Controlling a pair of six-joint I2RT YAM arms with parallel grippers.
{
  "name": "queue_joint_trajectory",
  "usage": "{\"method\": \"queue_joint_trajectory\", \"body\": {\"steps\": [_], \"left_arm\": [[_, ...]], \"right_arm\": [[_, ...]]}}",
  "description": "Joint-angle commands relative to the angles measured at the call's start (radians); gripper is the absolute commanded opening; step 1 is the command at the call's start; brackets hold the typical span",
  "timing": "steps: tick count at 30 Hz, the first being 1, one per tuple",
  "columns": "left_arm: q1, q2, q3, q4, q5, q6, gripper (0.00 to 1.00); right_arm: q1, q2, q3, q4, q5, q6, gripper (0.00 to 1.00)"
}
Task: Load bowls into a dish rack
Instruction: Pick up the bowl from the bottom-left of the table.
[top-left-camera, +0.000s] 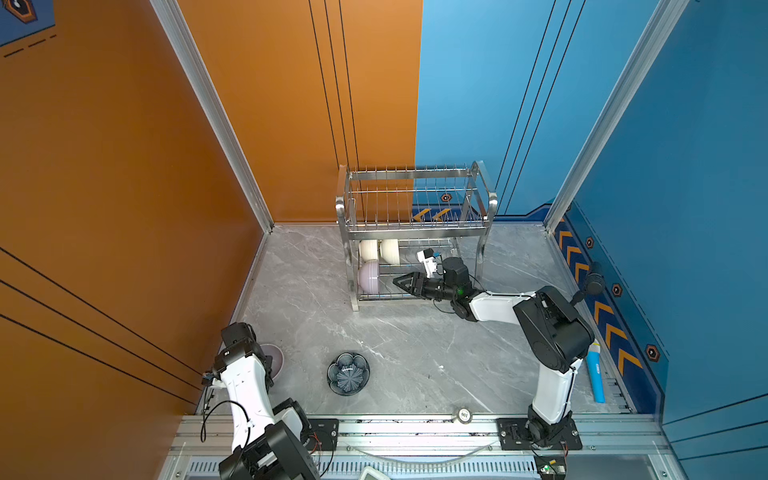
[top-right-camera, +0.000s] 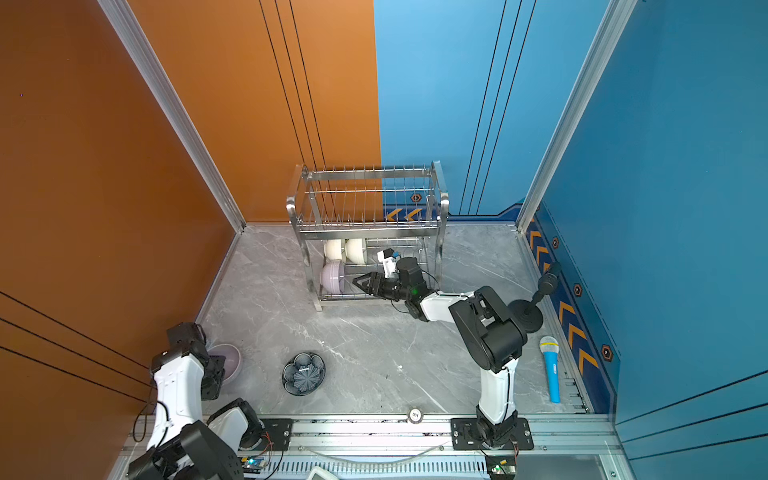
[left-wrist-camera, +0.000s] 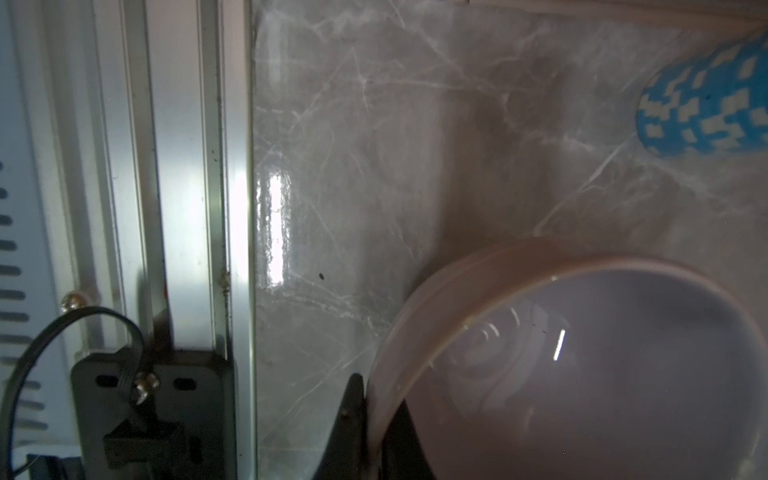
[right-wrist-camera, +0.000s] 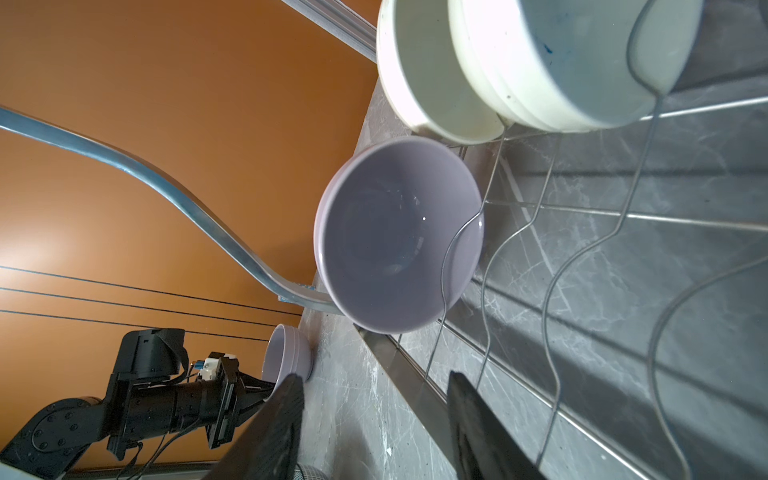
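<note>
Here the left gripper (left-wrist-camera: 374, 424) pinches a glossy lilac bowl (left-wrist-camera: 582, 374).

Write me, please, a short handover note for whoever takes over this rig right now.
Left pincer: shut on the rim of the held lilac bowl, low by the orange wall. I cannot tell whether it is lifted.
Right pincer: open and empty, at the lower tier of the rack.
Done: two cream bowls and the racked lilac bowl stand on edge in the lower tier.
Left: rack the held lilac bowl, then the dark bowl, which sits upright on the table.
</note>
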Motion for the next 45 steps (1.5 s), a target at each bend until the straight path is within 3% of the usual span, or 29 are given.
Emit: {"method": "queue_joint_trajectory", "body": {"steps": [1,26,34,45], "left_arm": [[0.000,-0.047,0.007,-0.051,0.036,0.007,0.00],[-0.084,-0.211,0.188,-0.199,0.137,0.009,0.00],[-0.151,-0.213,0.256,-0.200,0.167,-0.008,0.00],[-0.297,-0.142,0.363,-0.195,0.169,0.113,0.00]], "right_arm": [[-0.003,0.012,0.028,0.033,-0.026,0.011,0.57],[-0.003,-0.028,0.005,0.056,-0.041,-0.002,0.57],[-0.003,-0.044,-0.004,0.057,-0.040,-0.013,0.57],[-0.002,-0.074,-0.012,0.028,-0.036,-0.041,0.57]]}}
